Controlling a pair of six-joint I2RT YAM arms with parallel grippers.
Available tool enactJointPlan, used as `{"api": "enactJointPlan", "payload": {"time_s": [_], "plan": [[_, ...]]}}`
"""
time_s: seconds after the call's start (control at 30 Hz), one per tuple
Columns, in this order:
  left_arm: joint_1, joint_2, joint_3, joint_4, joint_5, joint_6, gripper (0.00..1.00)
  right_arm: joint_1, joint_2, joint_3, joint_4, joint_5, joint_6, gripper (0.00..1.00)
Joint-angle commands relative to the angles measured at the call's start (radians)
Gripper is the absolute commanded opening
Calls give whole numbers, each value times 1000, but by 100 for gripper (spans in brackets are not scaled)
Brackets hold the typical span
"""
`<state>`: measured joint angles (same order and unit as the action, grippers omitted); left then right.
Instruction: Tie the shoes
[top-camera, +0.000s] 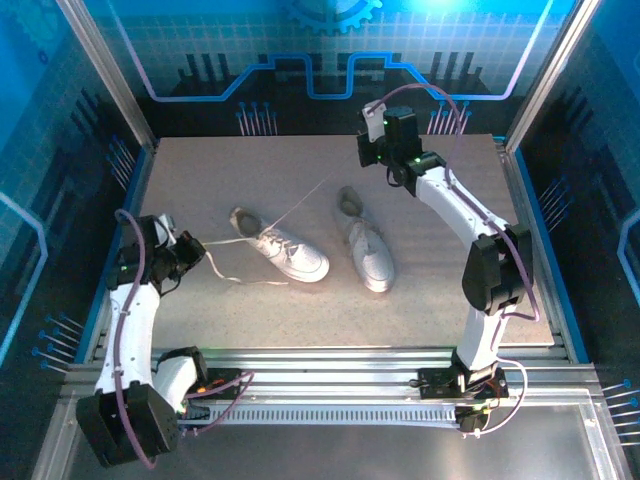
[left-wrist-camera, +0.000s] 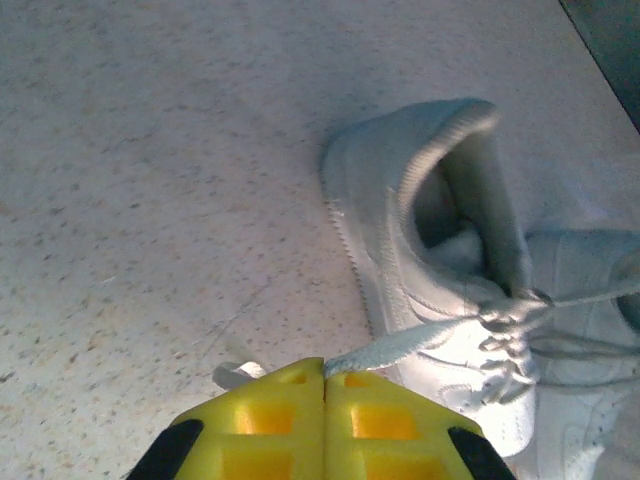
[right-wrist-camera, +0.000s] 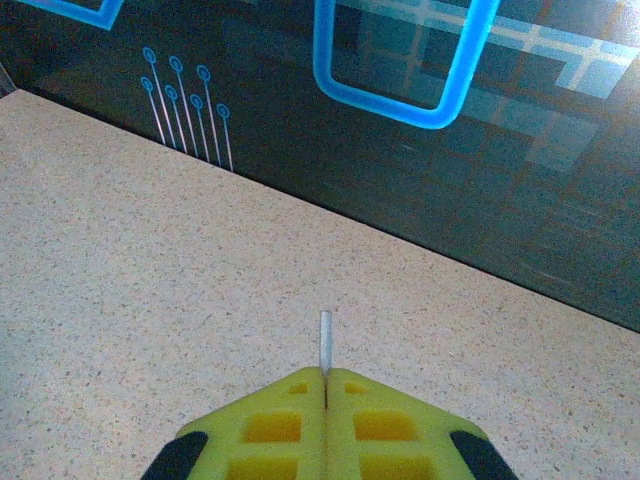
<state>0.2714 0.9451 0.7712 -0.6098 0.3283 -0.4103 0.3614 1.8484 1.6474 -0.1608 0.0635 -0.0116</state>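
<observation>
**Overhead view.** I find both shoes lying on the table (top-camera: 240, 180) near its middle. The left shoe (top-camera: 280, 250) lies at an angle, heel toward the far left and toe toward the near right. The right shoe (top-camera: 367, 248) lies near it without touching, heel far and toe near. The left gripper (top-camera: 192, 244) is held well above the table's left side, clenched on a lace end (top-camera: 222, 242) that runs across to the left shoe. A slack strand (top-camera: 250, 280) lies on the table in front of that shoe. The right gripper (top-camera: 368, 152) is raised near the far edge. A second lace (top-camera: 310, 198) runs taut and straight from the left shoe up to it.

**Left wrist view.** The yellow fingers (left-wrist-camera: 270, 410) press together with no gap between them. The left gripper (left-wrist-camera: 323, 372) grasps the flat white lace end (left-wrist-camera: 385, 352), which leads to the eyelets of the left shoe (left-wrist-camera: 430, 250). The shoe's heel opening faces the camera and shows a greyish lining. The shoe rests on the speckled table (left-wrist-camera: 150, 200).

**Right wrist view.** The right gripper (right-wrist-camera: 326, 378) is clenched, its fingers (right-wrist-camera: 390, 420) meeting along a thin seam. The tip of the second lace (right-wrist-camera: 325, 345) stands out between them. Beyond lie the table (right-wrist-camera: 150, 280) and a dark back wall (right-wrist-camera: 500, 200) with blue line markings.
</observation>
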Motion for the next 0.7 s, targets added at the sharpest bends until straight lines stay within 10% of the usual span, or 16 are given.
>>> {"api": "enactJointPlan", "payload": {"time_s": [0.0,0.4,0.5,0.67], "plan": [[-147,4,65,-36,-45,55,0,11,6,55,-15,-92,8,0],[-737,204,195,192,-158,111,0,189,173,340,-98,-521,25,0],[-763,249,266,151,-161,187,37,211,186,359,-71,-596,49,0],[-598,119,159,305,-80,163,61,218,171,333,-46,-631,80,0]]}}
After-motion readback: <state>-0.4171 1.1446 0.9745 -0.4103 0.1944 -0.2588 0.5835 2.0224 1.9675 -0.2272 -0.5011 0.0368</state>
